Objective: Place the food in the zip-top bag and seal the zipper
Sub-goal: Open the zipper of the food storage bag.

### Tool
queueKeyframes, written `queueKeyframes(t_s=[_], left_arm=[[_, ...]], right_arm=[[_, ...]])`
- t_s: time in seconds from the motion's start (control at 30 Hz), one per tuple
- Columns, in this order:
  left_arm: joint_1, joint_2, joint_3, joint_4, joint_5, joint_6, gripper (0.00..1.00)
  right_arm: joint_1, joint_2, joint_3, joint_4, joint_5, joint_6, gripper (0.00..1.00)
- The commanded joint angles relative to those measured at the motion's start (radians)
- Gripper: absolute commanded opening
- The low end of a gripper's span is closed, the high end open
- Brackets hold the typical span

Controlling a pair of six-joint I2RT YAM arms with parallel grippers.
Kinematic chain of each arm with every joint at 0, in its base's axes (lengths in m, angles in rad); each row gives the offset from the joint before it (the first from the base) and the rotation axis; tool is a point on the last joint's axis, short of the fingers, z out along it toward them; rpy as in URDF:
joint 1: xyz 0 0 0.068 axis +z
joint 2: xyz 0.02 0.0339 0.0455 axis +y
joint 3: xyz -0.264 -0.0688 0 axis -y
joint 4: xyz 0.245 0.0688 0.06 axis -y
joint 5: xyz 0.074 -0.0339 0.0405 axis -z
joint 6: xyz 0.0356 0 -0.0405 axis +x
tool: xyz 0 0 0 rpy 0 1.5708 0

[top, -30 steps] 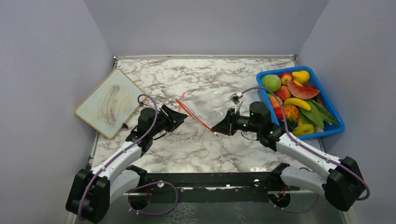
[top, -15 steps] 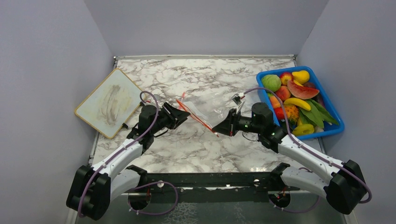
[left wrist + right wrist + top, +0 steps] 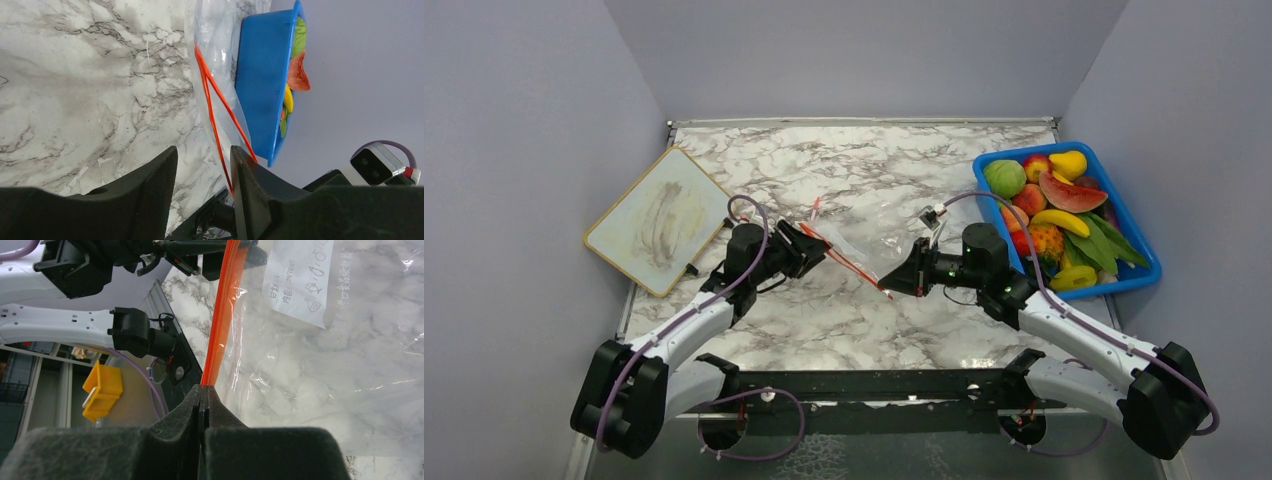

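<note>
Clear zip-top bag [image 3: 879, 230] empty, food [image 3: 1069, 192] all in bin [image 3: 1114, 285] beside it; right gripper [image 3: 202, 390] pinches zipper [image 3: 212, 115], left gripper [image 3: 204, 152] agape.

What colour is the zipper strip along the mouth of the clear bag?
Red-orange. The zipper shows best in the right wrist view.

This is a robotics lab test cell rather than a home or kitchen. Plain grey panel walls [image 3: 864, 50] box in three sides of a marble-patterned worktop [image 3: 854, 310]. A left arm [image 3: 686, 328] and a right arm [image 3: 1074, 325], both white and black, are bolted to a black metal rail [image 3: 874, 383] at its near edge, with purple cables [image 3: 972, 192] looped along them. The produce is glossy toy fruit [image 3: 1072, 192] heaped in a blue plastic bin [image 3: 1124, 283]. A small whiteboard [image 3: 659, 220] lies at the left. Past the worktop's edge, the right wrist view shows a yellow plastic part [image 3: 102, 385].
</note>
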Motion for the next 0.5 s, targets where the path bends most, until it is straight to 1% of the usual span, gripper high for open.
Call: queueKeyframes(t_s=[0.0,0.07,0.1,0.17,0.23,0.3,0.33,0.37,0.4,0.43,0.47], left_arm=[[-0.008,0.061,0.046,0.045,-0.011,0.021,0.46],[-0.009,0.085,0.048,0.065,0.0,0.021,0.45],[-0.01,0.093,0.05,0.073,0.0,0.02,0.43],[-0.01,0.099,0.054,0.085,0.0,0.023,0.36],[-0.012,0.094,0.062,0.087,0.004,0.037,0.23],[-0.012,0.081,0.073,0.087,0.02,0.058,0.06],[-0.013,0.073,0.078,0.086,0.028,0.068,0.0],[-0.013,0.063,0.079,0.085,0.034,0.074,0.0],[-0.012,0.052,0.079,0.085,0.041,0.078,0.0],[-0.012,0.04,0.08,0.085,0.046,0.08,0.0],[-0.012,0.027,0.078,0.083,0.049,0.081,0.0]], right_arm=[[-0.005,-0.013,-0.02,0.049,-0.037,-0.006,0.01],[-0.004,-0.01,-0.026,0.055,-0.047,-0.003,0.01],[-0.004,-0.008,-0.027,0.056,-0.049,-0.003,0.01],[-0.005,-0.008,-0.032,0.046,-0.045,-0.009,0.01],[-0.004,-0.008,-0.03,0.012,-0.028,-0.02,0.01],[-0.004,-0.008,-0.019,-0.037,-0.007,-0.035,0.01],[-0.004,-0.009,-0.007,-0.064,0.006,-0.044,0.01],[-0.004,-0.008,0.008,-0.097,0.023,-0.051,0.04],[-0.004,-0.008,0.026,-0.132,0.043,-0.061,0.14],[-0.004,-0.006,0.042,-0.162,0.062,-0.073,0.19],[-0.004,-0.002,0.064,-0.185,0.071,-0.087,0.29]])
